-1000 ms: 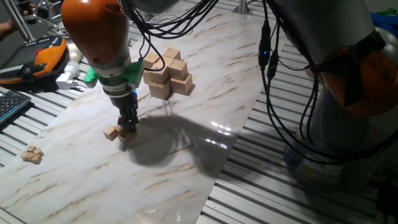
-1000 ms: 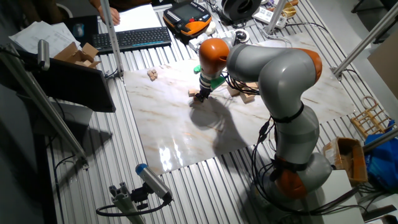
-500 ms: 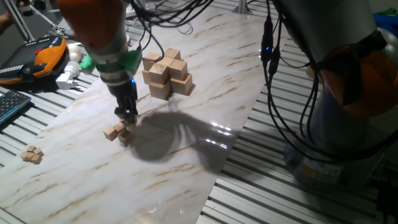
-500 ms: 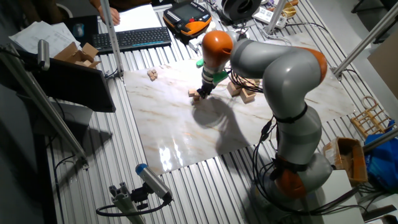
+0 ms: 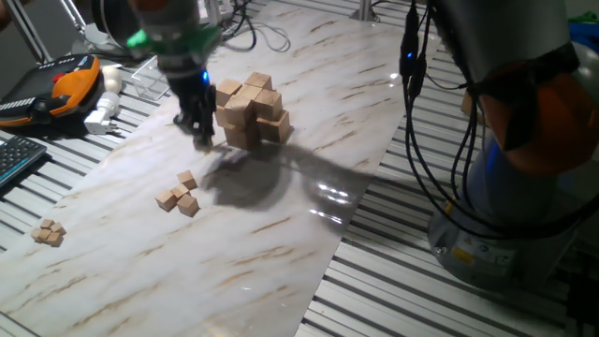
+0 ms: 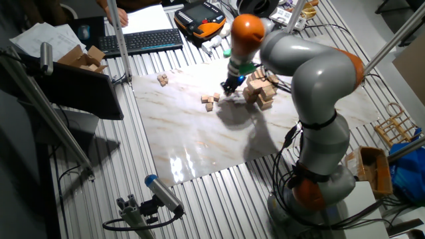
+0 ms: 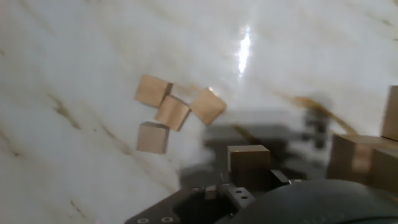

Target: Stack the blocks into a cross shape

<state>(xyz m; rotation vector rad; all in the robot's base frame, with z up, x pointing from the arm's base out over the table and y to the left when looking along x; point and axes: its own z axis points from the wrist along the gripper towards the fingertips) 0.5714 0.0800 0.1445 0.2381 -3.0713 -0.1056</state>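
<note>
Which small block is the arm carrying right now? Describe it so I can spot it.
Find the big cube stack on the marble board. Just to its left hangs the claw, with one small block between its fingers. Unlike the loose cubes lying on the board, it is held off the surface.

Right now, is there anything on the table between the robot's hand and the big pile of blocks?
No. In one fixed view the gripper, holding a small block, hangs just left of the big pile, with only bare marble between them.
</note>
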